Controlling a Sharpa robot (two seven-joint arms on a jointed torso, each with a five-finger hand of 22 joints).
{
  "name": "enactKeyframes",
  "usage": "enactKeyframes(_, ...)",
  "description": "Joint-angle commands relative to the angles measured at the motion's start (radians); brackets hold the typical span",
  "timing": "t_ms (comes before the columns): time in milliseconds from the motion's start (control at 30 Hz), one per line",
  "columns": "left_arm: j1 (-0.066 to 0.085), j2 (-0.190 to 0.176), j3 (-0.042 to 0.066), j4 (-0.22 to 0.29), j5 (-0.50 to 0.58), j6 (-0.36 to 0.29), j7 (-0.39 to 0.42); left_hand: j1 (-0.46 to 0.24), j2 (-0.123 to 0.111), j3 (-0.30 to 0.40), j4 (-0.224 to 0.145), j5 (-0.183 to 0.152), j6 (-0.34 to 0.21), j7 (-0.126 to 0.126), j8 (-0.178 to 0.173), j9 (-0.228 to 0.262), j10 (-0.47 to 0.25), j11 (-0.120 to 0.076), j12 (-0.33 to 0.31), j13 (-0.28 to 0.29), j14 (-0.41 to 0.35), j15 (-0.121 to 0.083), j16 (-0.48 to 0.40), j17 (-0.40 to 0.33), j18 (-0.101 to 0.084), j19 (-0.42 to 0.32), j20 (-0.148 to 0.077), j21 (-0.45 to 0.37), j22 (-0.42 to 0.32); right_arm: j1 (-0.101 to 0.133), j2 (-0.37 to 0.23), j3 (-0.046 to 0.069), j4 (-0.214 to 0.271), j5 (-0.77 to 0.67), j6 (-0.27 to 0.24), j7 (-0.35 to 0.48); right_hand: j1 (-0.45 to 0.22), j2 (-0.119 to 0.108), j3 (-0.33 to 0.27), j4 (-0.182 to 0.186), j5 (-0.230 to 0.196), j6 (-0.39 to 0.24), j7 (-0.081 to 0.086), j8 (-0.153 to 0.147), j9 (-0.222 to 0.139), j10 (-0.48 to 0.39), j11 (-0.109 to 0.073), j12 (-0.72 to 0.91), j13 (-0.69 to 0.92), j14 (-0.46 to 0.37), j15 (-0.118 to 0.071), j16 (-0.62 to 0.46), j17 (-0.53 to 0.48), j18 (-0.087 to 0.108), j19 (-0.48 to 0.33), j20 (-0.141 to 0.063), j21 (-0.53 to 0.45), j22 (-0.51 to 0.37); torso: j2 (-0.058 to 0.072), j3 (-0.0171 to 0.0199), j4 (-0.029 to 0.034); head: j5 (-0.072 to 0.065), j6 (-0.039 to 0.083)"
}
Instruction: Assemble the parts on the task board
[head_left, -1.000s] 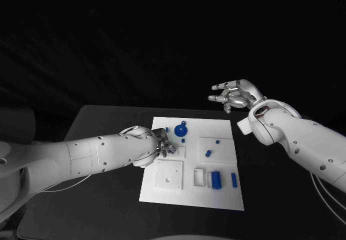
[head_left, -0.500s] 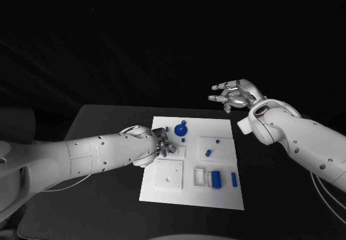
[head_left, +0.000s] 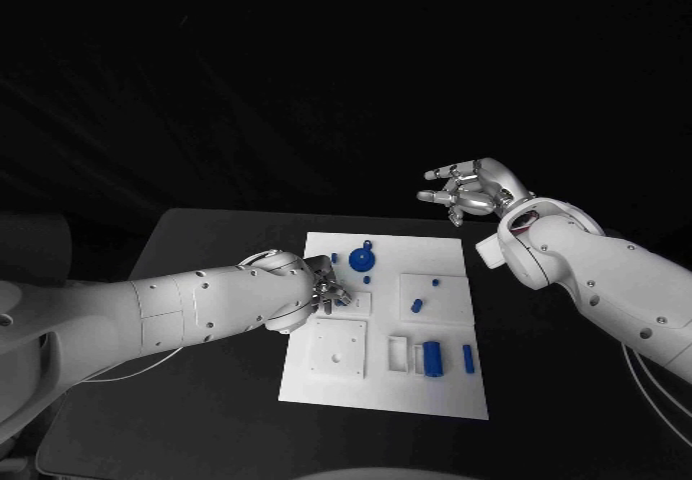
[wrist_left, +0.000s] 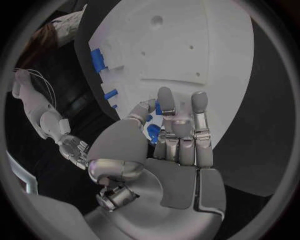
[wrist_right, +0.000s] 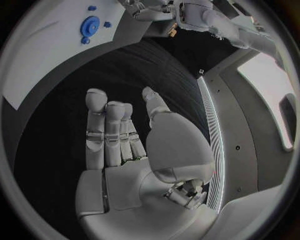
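Note:
The white task board (head_left: 382, 385) lies in the middle of the black table. On it are a round blue disc (head_left: 362, 262), four small blue pegs (head_left: 415, 306), a blue cylinder (head_left: 431, 357) and a blue bar (head_left: 469, 359). My left hand (head_left: 325, 291) is low over the board's left side. In the left wrist view this left hand (wrist_left: 178, 150) pinches a small blue part (wrist_left: 152, 133) between thumb and fingers, just above the board (wrist_left: 187, 45). My right hand (head_left: 473, 192) is raised beyond the board's far right corner, fingers apart, holding nothing; the right wrist view shows its bare palm (wrist_right: 134, 165).
White square blocks (head_left: 339, 350) and a slotted holder (head_left: 398, 353) stand on the board's near half. Bare black table (head_left: 188, 410) lies to the left and right of the board. The blue disc (wrist_right: 90, 25) also appears far off in the right wrist view.

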Motion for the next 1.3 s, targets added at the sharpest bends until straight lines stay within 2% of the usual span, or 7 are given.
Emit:
enactKeyframes(33,-0.003,0.001,-0.001,-0.001,-0.003,0.025,-0.011,0.002,0.011,0.033,-0.035,0.003,0.122,-0.107,0.004,0.099,0.041,-0.015,0.003,0.0,0.002,-0.003,0.005,-0.001,-0.02,0.005,0.002,-0.004,0.017,0.0,0.0,0.0,0.0,-0.013,0.012,0.002,-0.008,-0.001,0.004,-0.002,0.007,0.002,0.001,0.004,0.001,-0.008,-0.001,-0.001,-0.001,-0.01,0.0,-0.005,-0.001,0.012,0.028,0.001,-0.002,0.046,0.0,-0.0002,0.0,0.001,0.0)
enactKeyframes(300,-0.003,0.007,-0.001,-0.005,-0.002,0.028,-0.011,0.002,0.012,0.033,-0.034,0.003,0.122,-0.107,0.004,0.1,0.041,-0.014,0.004,0.001,0.003,-0.003,0.005,-0.001,-0.021,0.007,0.001,-0.006,0.018,0.0,0.001,0.0,0.0,-0.014,0.012,0.002,-0.008,-0.001,0.004,-0.002,0.007,0.002,0.001,0.004,0.001,-0.008,-0.001,-0.001,-0.001,-0.01,0.0,-0.005,-0.001,0.012,0.028,0.001,-0.002,0.046,0.001,0.0001,-0.0019,0.002,0.0)
enactKeyframes(433,-0.006,0.015,-0.001,-0.014,-0.002,0.024,-0.011,0.005,0.016,0.025,-0.024,-0.024,0.123,-0.108,0.003,0.099,0.041,-0.014,0.006,0.002,0.003,-0.003,0.004,-0.004,-0.021,0.008,0.002,-0.009,0.017,0.0,0.001,0.0,-0.001,-0.014,0.012,0.001,-0.008,-0.002,0.005,-0.002,0.005,0.004,0.001,0.004,0.001,-0.009,-0.001,-0.001,-0.002,-0.011,0.0,-0.005,-0.001,0.012,0.028,0.002,-0.008,0.045,0.001,0.0002,-0.002,0.002,-0.001)
enactKeyframes(667,-0.009,0.023,-0.001,-0.019,-0.002,0.024,-0.01,0.006,0.017,0.022,-0.017,-0.029,0.124,-0.108,0.004,0.099,0.041,-0.014,0.007,0.002,0.005,-0.003,0.005,-0.003,-0.022,0.01,0.001,-0.01,0.017,0.0,0.004,0.0,-0.003,-0.014,0.013,0.001,-0.008,-0.002,0.005,-0.002,0.005,0.004,0.001,0.004,0.001,-0.009,-0.001,-0.001,-0.002,-0.011,0.0,-0.005,-0.001,0.012,0.028,0.002,-0.008,0.045,0.001,0.0007,-0.0017,0.002,-0.003)
enactKeyframes(867,-0.01,0.028,-0.001,-0.02,-0.002,0.037,-0.005,0.012,0.011,0.014,-0.008,-0.032,0.138,-0.112,0.005,0.104,0.042,-0.016,0.021,0.006,0.012,-0.004,0.016,0.014,-0.022,0.014,0.001,-0.012,0.018,0.0,0.007,0.0,-0.006,-0.015,0.014,0.0,-0.008,-0.002,0.005,-0.002,0.005,0.004,0.001,0.004,0.001,-0.009,-0.001,-0.001,-0.002,-0.011,0.0,-0.005,-0.001,0.012,0.028,0.002,-0.008,0.045,0.0,0.0016,-0.001,0.001,-0.005)
enactKeyframes(1133,-0.011,0.037,-0.001,-0.026,-0.002,0.046,0.0,0.019,0.003,0.006,0.006,-0.036,0.145,-0.115,0.005,0.113,0.041,-0.016,0.031,0.007,0.014,-0.004,0.024,0.026,-0.023,0.015,0.001,-0.008,0.019,0.0,0.01,0.0,-0.008,-0.015,0.014,0.001,-0.008,-0.002,0.005,-0.002,0.005,0.004,0.001,0.004,0.001,-0.009,-0.001,-0.001,-0.002,-0.011,0.0,-0.005,-0.001,0.012,0.028,0.002,-0.008,0.045,0.0,0.0006,-0.0014,0.001,-0.006)
enactKeyframes(1300,-0.013,0.042,-0.001,-0.032,-0.002,0.048,0.002,0.03,-0.008,-0.005,0.026,-0.059,0.147,-0.117,0.004,0.127,0.041,-0.017,0.035,0.006,0.014,-0.004,0.027,0.029,-0.022,0.015,0.002,-0.006,0.018,0.0,0.011,0.0,-0.009,-0.015,0.015,0.001,-0.008,-0.002,0.005,-0.002,0.005,0.004,0.001,0.004,0.001,-0.009,-0.001,-0.001,-0.002,-0.011,0.0,-0.005,-0.001,0.012,0.028,0.002,-0.008,0.045,0.0,0.0011,-0.0014,0.001,-0.006)
